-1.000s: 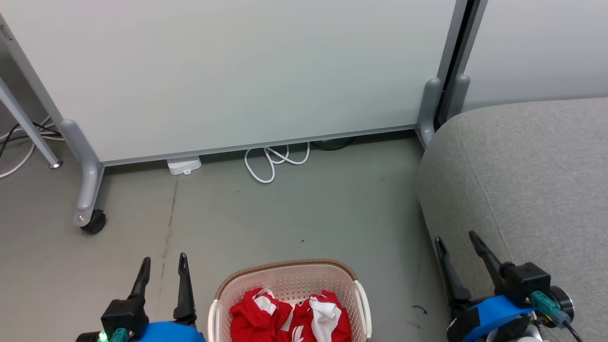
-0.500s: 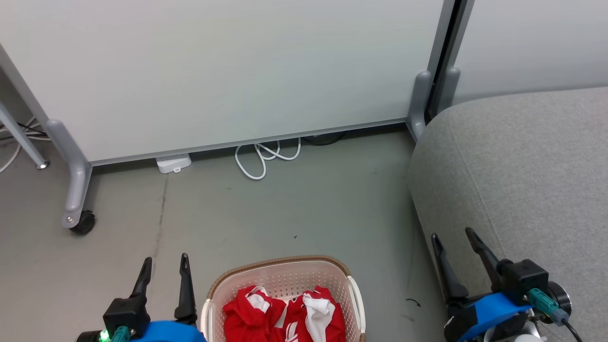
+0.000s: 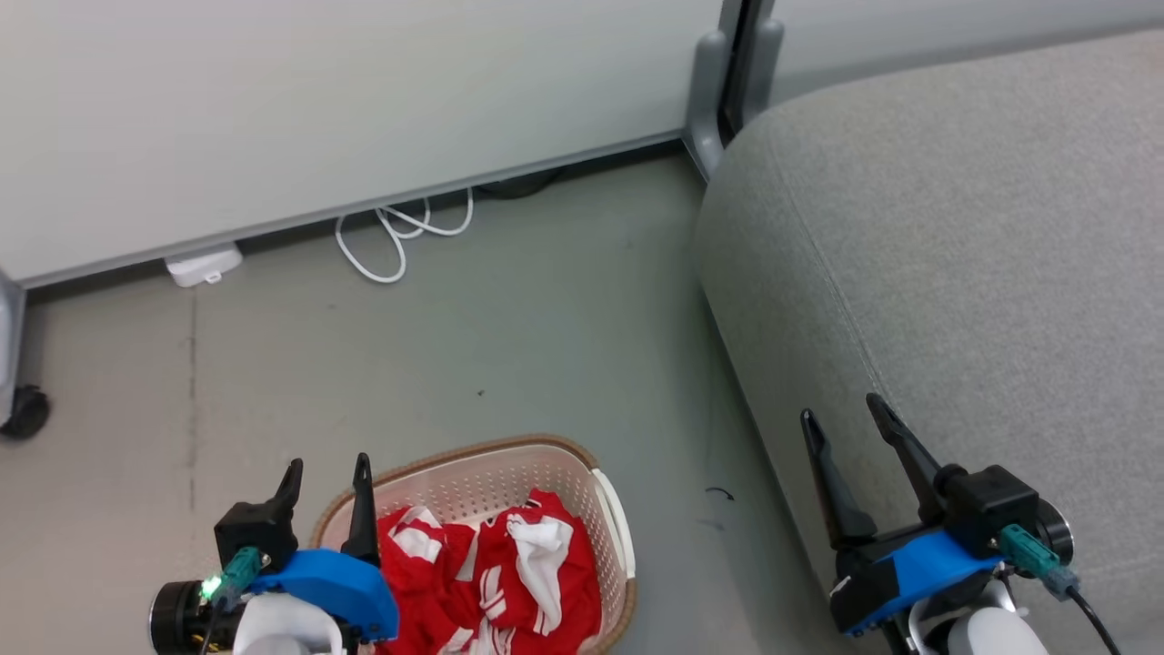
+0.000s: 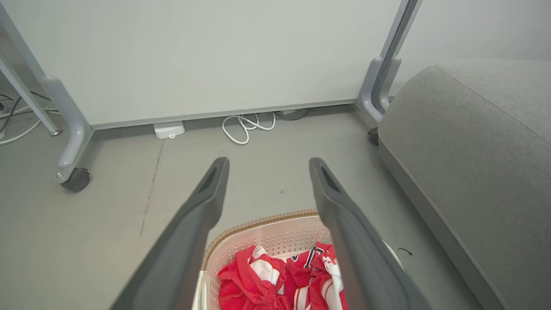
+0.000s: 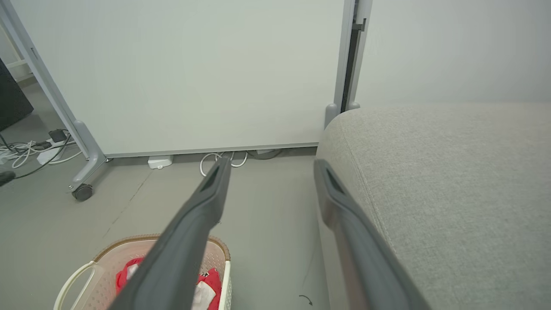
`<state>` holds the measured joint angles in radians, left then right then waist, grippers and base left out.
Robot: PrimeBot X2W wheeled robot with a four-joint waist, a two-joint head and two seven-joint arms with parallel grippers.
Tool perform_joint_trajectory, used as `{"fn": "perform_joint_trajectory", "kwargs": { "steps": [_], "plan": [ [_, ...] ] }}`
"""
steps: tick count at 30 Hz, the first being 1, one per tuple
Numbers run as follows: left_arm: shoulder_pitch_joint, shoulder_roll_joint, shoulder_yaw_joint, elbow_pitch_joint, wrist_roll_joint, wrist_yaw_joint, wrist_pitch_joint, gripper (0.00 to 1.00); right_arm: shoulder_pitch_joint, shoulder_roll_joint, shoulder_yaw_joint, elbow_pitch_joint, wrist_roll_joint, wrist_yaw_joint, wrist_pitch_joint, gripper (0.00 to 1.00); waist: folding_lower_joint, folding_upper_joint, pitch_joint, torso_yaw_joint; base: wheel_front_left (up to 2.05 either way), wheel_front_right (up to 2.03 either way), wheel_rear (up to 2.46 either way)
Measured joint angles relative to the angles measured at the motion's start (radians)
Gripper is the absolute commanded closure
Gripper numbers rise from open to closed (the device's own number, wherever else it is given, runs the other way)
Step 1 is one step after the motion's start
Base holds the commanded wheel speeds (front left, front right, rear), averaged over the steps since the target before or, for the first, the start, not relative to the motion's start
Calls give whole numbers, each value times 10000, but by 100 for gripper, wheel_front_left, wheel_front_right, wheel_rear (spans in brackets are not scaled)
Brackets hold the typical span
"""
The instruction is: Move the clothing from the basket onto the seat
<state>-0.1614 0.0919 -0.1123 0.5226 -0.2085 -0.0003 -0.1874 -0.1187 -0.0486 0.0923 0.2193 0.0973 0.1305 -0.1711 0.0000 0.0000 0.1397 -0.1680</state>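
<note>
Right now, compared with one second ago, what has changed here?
The head camera turned, so the whole view slid left and up; the things themselves did not move. The left gripper came closer to the basket: it now overlaps the left rim, where before it stood beside it. Nothing was taken or released. Both grippers stay open, the right gripper by the seat, and the clothing lies in the basket as before.

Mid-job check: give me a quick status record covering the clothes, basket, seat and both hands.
clothes: red and white pile, all in the basket
basket: on the floor, left of the seat
seat: grey cushion, no clothes on the part in view
left hand: open, holding nothing, by the basket's left edge
right hand: open, holding nothing, at the seat's left edge
progress: no clothes moved yet
</note>
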Motion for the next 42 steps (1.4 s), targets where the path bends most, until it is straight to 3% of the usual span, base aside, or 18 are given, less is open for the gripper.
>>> {"fn": "perform_joint_trajectory", "kwargs": {
  "steps": [11, 23, 30, 42],
  "plan": [
    [-1899, 604, -8, 2182, 13, -10, 660, 0, -719, -8, 213, 35, 487, 0, -518, 0, 1, 0, 2132, -978, 0, 0, 0],
    [-3537, 1216, -161, 4011, 136, -25, 1484, 0, -1532, -6, 562, 282, 1212, 0, -872, 0, 2, 0, 4707, -1545, 0, 0, 0],
    [-4069, 1413, -330, 4581, 171, -90, 1743, 0, -1951, -6, 725, 73, 1494, 0, -903, 0, 2, -1, 5746, -1636, 0, 0, 0],
    [-5019, 1946, -614, 4890, 512, 401, 2027, 0, -2138, -6, 1106, -224, 2088, 0, -903, 0, 1, 0, 6968, -1938, 0, 0, 0]
  ]
}}
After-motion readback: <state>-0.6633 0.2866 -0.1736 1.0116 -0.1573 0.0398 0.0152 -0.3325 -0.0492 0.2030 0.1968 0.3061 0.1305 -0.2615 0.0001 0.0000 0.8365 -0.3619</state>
